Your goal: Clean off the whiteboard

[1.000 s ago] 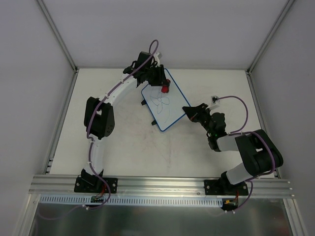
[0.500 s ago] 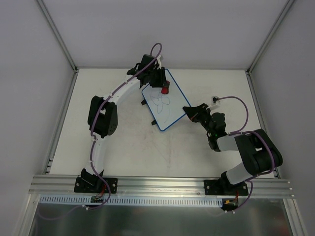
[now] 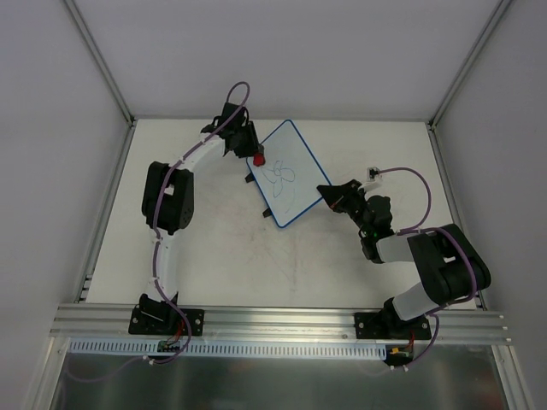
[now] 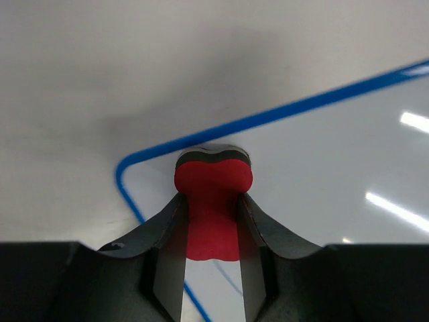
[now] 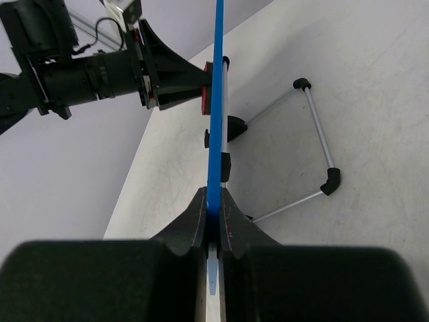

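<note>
Red eraser (image 3: 258,159), seen from above, is clamped in the left pincer (image 3: 255,155) at the far-left edge of the whiteboard (image 3: 295,154). The board sits mid-table (image 3: 214,248), long axis running far to near, and the right pincer (image 3: 328,195) grips its near right corner. Black scribbles (image 3: 282,178) lie just right of the eraser.

Left wrist: fingers (image 4: 167,228) closed on the eraser's waist, its head at the board's rounded corner.

Right wrist: jaws pinch the blue rim, board edge-on, wire stand (image 5: 315,127) behind it.

The left arm is nearer the marks, I'd say; wiping means moving rightward.

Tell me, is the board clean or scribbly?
Scribbly. Black loops show on the middle of the board in the top view. The left pincer holds the red eraser by its waist.
</note>
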Controlling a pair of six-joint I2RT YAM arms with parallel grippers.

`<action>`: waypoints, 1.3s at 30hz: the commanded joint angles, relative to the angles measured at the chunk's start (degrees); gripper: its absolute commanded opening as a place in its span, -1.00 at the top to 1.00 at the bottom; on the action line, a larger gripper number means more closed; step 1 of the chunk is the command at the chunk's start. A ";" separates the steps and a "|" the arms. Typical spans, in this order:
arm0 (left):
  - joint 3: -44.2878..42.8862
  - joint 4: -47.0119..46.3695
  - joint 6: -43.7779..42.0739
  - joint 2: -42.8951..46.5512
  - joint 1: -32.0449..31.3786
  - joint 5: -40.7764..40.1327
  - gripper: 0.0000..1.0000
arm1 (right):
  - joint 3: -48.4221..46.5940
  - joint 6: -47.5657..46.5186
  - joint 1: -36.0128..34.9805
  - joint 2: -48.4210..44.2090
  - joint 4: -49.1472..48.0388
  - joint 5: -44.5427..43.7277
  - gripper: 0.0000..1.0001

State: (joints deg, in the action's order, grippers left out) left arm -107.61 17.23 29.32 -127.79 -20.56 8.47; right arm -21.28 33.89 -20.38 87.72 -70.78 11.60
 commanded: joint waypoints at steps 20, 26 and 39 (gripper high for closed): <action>14.71 -10.72 -2.60 7.29 -4.84 7.78 1.00 | 0.01 -2.69 -0.62 0.25 -4.54 2.38 1.00; 14.18 -13.28 -8.57 8.69 -10.02 9.02 1.00 | -0.08 -2.69 -0.45 0.43 -4.71 2.55 1.00; 18.05 -14.69 -11.05 10.45 -13.64 10.08 1.00 | -0.26 -2.60 -0.62 0.61 -4.71 2.64 1.00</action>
State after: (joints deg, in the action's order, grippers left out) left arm -91.64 1.37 17.50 -116.71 -32.27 16.43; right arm -20.88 34.17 -20.16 87.88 -71.26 11.16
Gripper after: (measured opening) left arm 0.300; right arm 0.058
